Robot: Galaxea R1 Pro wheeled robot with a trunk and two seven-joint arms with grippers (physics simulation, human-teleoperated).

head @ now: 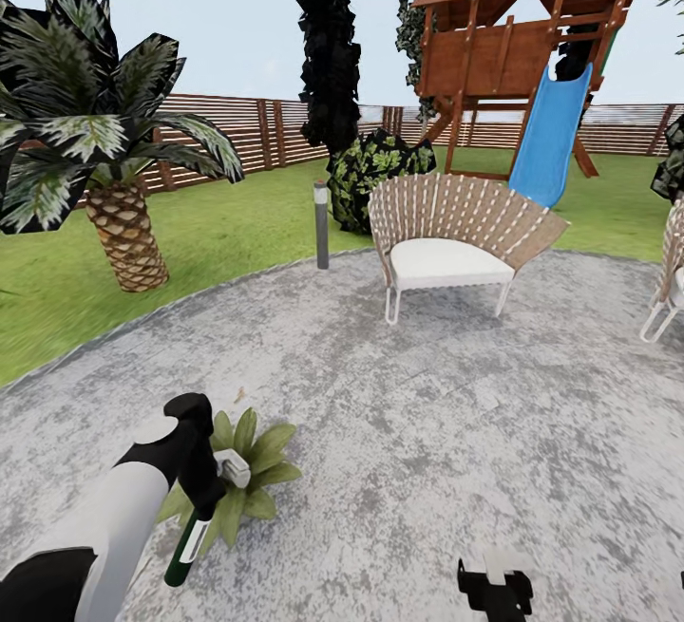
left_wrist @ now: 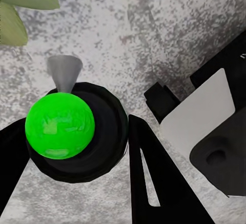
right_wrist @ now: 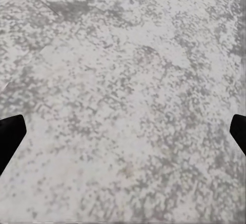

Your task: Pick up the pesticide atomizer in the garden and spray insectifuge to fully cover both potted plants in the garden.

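My left gripper [head: 203, 500] is shut on the pesticide atomizer [head: 182, 554], a slim dark green bottle with a white label and a grey nozzle. It hangs tilted just over one potted plant [head: 249, 481], a low rosette of green leaves on the grey stone patio [head: 427, 413]. In the left wrist view the atomizer [left_wrist: 60, 125] shows as a bright green round top with a grey nozzle, between black fingers [left_wrist: 148, 183], and plant leaves [left_wrist: 20, 3] lie beyond. My right gripper [head: 494, 592] is open low over bare patio stone [right_wrist: 123, 90]. The second potted plant is out of view.
A woven chair [head: 446, 242] with a white cushion stands at the patio's far side, and another chair [head: 670, 280] is at the right edge. A short bollard lamp [head: 322, 223], a palm [head: 119, 204], a bush [head: 380, 171], a play tower with a blue slide [head: 549, 142] and a slatted fence [head: 256, 133] lie beyond.
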